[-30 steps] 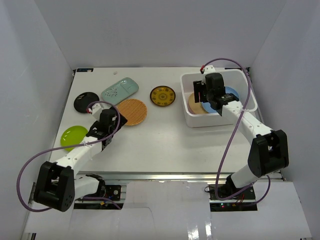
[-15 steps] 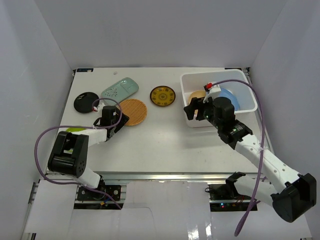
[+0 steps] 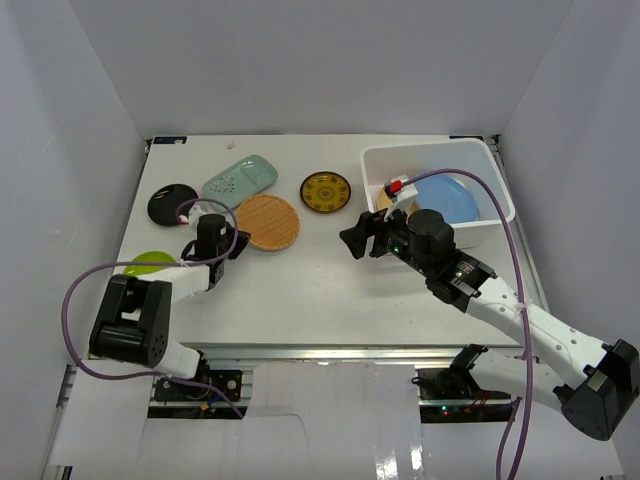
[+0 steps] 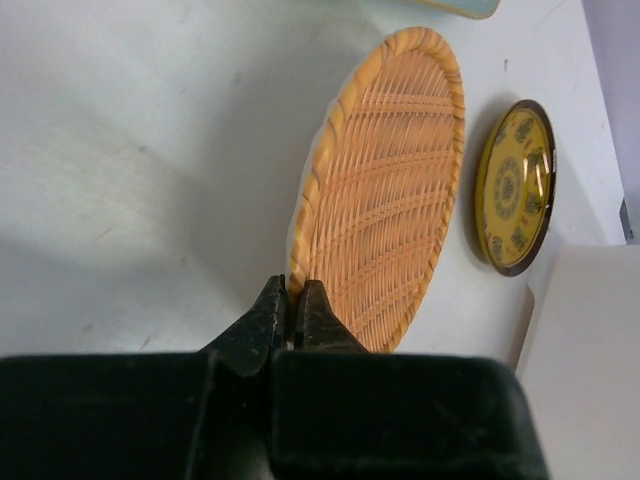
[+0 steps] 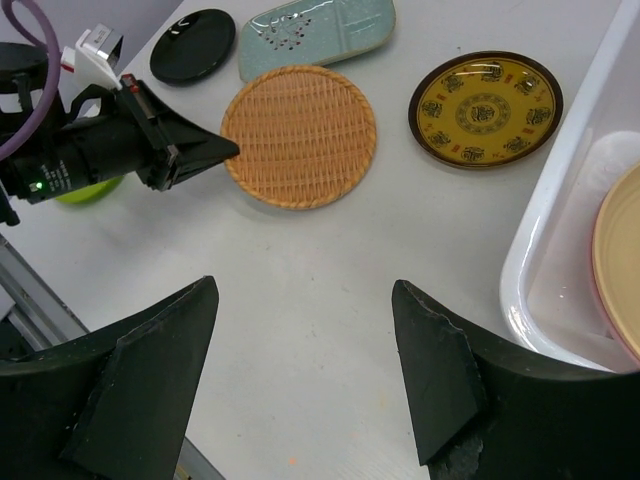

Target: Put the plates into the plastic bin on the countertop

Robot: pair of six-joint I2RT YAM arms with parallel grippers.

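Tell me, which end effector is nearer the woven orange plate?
Left. The left end effector is closed on the woven orange plate at its rim. The right end effector hangs open above bare countertop, off to the plate's right, toward the plastic bin.

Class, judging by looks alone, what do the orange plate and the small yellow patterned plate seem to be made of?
The orange plate looks like woven wicker, matte, with ribbed weave and braided rim; possibly plastic moulded to imitate it. The yellow plate is glossy, probably glazed ceramic or melamine; glare shows on its pattern.
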